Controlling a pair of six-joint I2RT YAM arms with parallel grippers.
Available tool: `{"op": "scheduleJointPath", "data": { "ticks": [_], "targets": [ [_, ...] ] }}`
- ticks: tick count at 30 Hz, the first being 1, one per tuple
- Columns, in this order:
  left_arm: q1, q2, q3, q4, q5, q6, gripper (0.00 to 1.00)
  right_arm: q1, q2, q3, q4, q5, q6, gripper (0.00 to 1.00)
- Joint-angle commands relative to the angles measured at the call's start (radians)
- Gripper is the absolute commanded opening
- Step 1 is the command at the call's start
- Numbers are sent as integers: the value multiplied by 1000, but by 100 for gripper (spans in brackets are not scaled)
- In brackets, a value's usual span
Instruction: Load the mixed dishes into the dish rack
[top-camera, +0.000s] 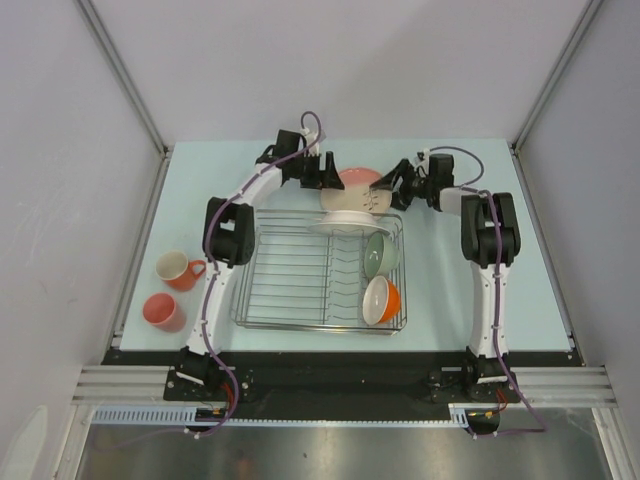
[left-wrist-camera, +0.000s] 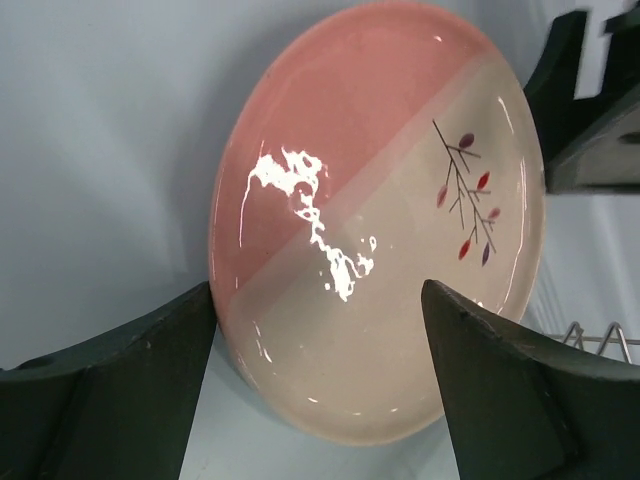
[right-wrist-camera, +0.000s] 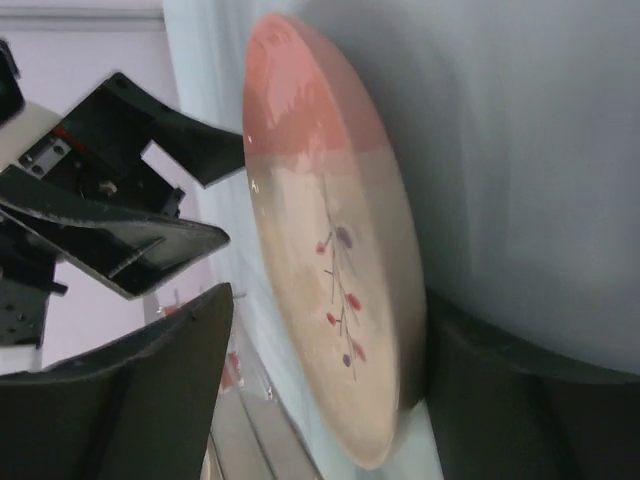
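The pink-and-cream plate with leaf mark (top-camera: 352, 190) stands tilted on edge at the far rim of the chrome dish rack (top-camera: 290, 290), just above a white shallow bowl (top-camera: 338, 222). My left gripper (top-camera: 324, 174) is open, and in its wrist view its jaws (left-wrist-camera: 318, 290) frame the plate's face (left-wrist-camera: 380, 230) without touching it. My right gripper (top-camera: 386, 184) straddles the plate's rim (right-wrist-camera: 330, 260); its jaws (right-wrist-camera: 328, 300) are open, one finger against the plate's back, the other apart from its face. A sage green bowl (top-camera: 381, 253) and an orange-outside bowl (top-camera: 381, 300) stand in the rack.
An orange mug (top-camera: 180, 269) and a small pink cup (top-camera: 163, 311) sit on the table left of the rack, close to the left arm's base. Grey walls enclose the table on three sides.
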Motion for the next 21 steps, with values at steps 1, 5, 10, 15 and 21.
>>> {"op": "scheduleJointPath", "data": {
  "ticks": [1, 5, 10, 15, 21],
  "targets": [
    [-103, 52, 9, -38, 138, -46, 87, 69, 122, -128, -29, -58, 146, 47],
    [-107, 49, 12, -38, 132, -43, 87, 87, 125, -49, -178, -12, 72, 3],
    [-109, 46, 12, -50, 124, -26, 87, 104, 119, -15, -255, 26, 6, 0],
    [-110, 43, 12, -44, 137, -38, 87, 101, 96, -91, -107, -12, 67, 0],
    [-64, -57, 11, -9, 226, -114, 94, 72, -16, -99, 15, 58, 46, 0]
  ]
}}
